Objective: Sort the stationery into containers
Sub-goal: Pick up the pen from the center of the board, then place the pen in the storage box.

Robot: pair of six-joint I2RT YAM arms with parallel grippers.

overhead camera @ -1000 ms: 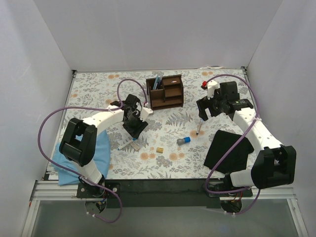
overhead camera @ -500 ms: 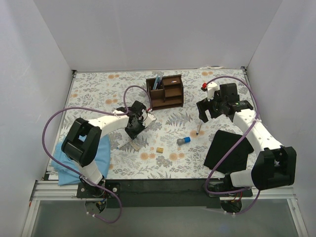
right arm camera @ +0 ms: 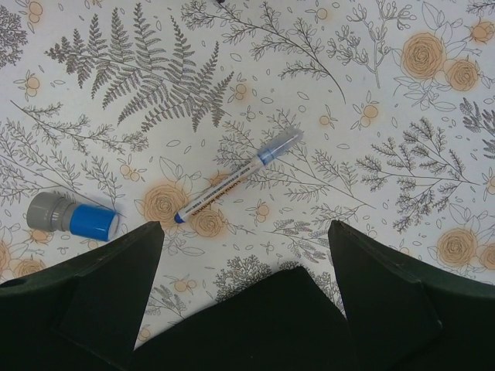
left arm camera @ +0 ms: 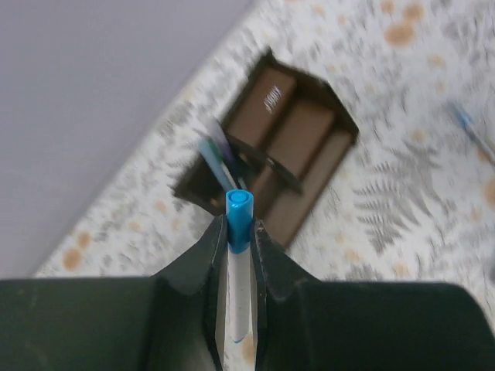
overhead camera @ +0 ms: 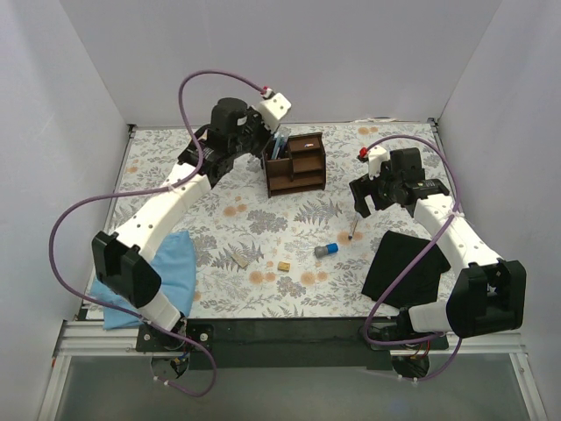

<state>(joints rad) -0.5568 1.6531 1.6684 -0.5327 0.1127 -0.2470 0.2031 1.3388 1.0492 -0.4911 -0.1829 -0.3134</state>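
My left gripper (overhead camera: 263,140) is shut on a white pen with a blue cap (left arm camera: 239,220), which stands out between the fingers. It hangs above the left end of the dark-brown organiser (overhead camera: 294,162) (left arm camera: 288,147), whose tall slot holds other pens (left arm camera: 216,157). My right gripper (right arm camera: 244,228) hovers open and empty over the table. Just beyond it lies a white marker (right arm camera: 236,176) (overhead camera: 353,230). To the marker's left rests a blue-and-grey cylinder (right arm camera: 71,217) (overhead camera: 326,250). A small tan block (overhead camera: 284,266) and a flat beige piece (overhead camera: 238,260) lie near the table's middle.
A light-blue cloth (overhead camera: 166,272) lies at the front left by the left arm's base. A black cloth (overhead camera: 408,263) is spread at the front right beside the right arm. A small red connector (overhead camera: 362,153) sits on the right arm's wrist. White walls enclose the floral tabletop (overhead camera: 175,175).
My left gripper shut on the pen lying by the beige piece, lifted it and swung back to the organiser. The right arm has stayed still.
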